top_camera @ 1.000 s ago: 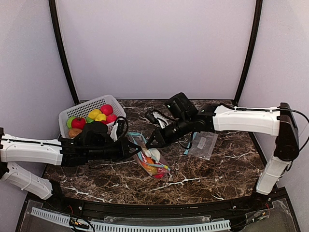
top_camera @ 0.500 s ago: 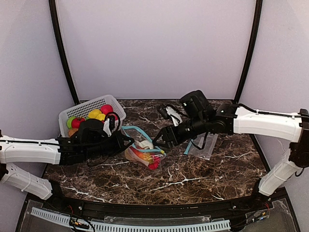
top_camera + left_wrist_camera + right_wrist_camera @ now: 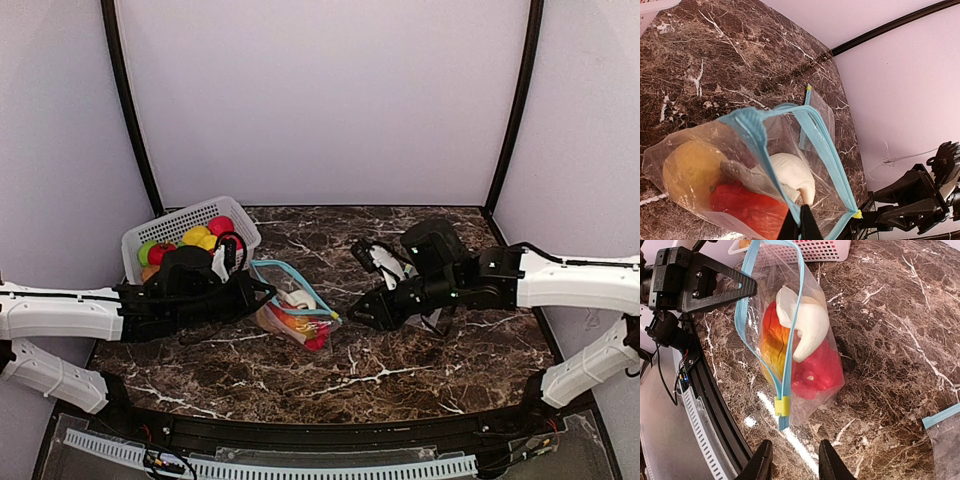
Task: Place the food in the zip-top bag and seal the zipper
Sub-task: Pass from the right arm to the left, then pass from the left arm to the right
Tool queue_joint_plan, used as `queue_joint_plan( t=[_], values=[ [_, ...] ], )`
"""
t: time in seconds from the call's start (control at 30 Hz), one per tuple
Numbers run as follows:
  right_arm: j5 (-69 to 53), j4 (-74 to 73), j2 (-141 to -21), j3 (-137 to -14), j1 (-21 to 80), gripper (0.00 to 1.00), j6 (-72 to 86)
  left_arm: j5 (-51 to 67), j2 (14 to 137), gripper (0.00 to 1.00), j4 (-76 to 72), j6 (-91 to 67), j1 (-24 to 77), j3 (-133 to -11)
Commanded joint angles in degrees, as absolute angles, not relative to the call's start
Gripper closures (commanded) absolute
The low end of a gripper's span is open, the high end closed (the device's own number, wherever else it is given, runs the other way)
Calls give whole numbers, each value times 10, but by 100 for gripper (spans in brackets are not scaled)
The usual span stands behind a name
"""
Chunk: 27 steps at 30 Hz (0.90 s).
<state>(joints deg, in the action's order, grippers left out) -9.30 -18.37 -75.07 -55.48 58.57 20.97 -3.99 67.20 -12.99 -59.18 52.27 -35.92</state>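
The clear zip-top bag (image 3: 297,318) with a blue zipper rim lies at mid-table, its mouth gaping. Inside it are a white piece (image 3: 807,322), a red piece (image 3: 815,375) and an orange-yellow piece (image 3: 771,342) of the food. My left gripper (image 3: 800,224) is shut on the blue rim (image 3: 815,135) at the bag's left end (image 3: 262,290). My right gripper (image 3: 794,460) is open and holds nothing, a short way off the bag's right end, where the yellow slider (image 3: 782,405) sits. More food (image 3: 200,240) lies in the basket.
The white lattice basket (image 3: 135,240) stands at the back left behind my left arm. A second, flat zip bag (image 3: 945,440) lies to the right, partly under my right arm (image 3: 470,285). The table's black front edge (image 3: 715,410) runs close to the bag.
My right gripper has let go of the bag's rim and pulled back to the right. The bag has shifted slightly left with my left gripper, which is still shut on it.
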Motion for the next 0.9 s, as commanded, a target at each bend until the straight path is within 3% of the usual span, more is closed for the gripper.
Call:
queue_joint_plan(
  t=[0.0, 0.77, 0.87],
  values=[
    [-63, -156, -762, -555, 606, 71, 191, -46, 658, 99, -109, -591, 520, -352],
    [-34, -143, -835, -601, 636, 89, 158, -45, 659, 99, -96, -590, 520, -358],
    [-35, -142, -839, -603, 636, 97, 157, -46, 658, 99, -94, -589, 520, -359]
  ],
)
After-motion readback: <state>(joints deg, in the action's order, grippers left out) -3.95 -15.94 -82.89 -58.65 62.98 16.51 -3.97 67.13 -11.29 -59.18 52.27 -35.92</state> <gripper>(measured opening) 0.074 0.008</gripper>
